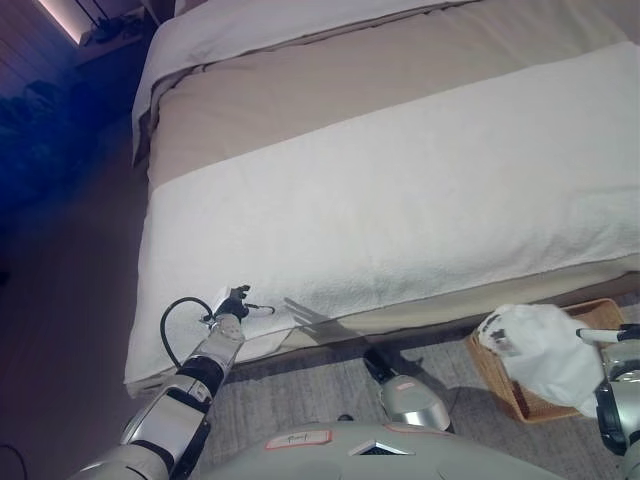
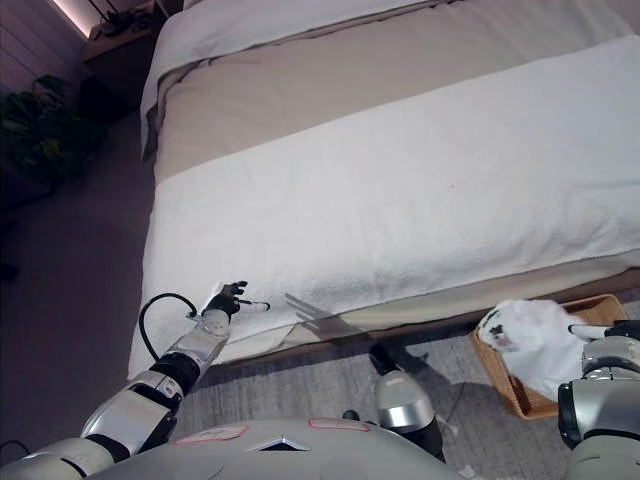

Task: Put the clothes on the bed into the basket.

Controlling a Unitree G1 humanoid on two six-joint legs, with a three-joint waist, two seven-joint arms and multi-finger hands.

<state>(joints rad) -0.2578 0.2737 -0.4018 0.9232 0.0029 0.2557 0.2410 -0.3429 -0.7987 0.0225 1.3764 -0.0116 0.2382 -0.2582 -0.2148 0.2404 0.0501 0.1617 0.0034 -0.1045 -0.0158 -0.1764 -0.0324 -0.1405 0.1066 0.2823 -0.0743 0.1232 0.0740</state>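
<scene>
A white garment (image 1: 545, 352) drops from my right hand (image 1: 608, 335) at the lower right, right over a wicker basket (image 1: 497, 383) that stands on the floor by the foot of the bed. The hand's fingers are opening at the cloth's right side. The garment covers most of the basket's opening; it also shows in the right eye view (image 2: 535, 340). My left hand (image 1: 235, 301) is open, with fingers spread, at the lower left corner of the bed's white blanket (image 1: 400, 200). No other loose clothes show on the bed.
The bed (image 1: 330, 85) fills the middle, with a beige cover behind the white blanket. Grey carpet (image 1: 310, 385) runs along the foot of the bed. A dark plant (image 2: 40, 130) and a low stand (image 2: 115, 40) are at the far left.
</scene>
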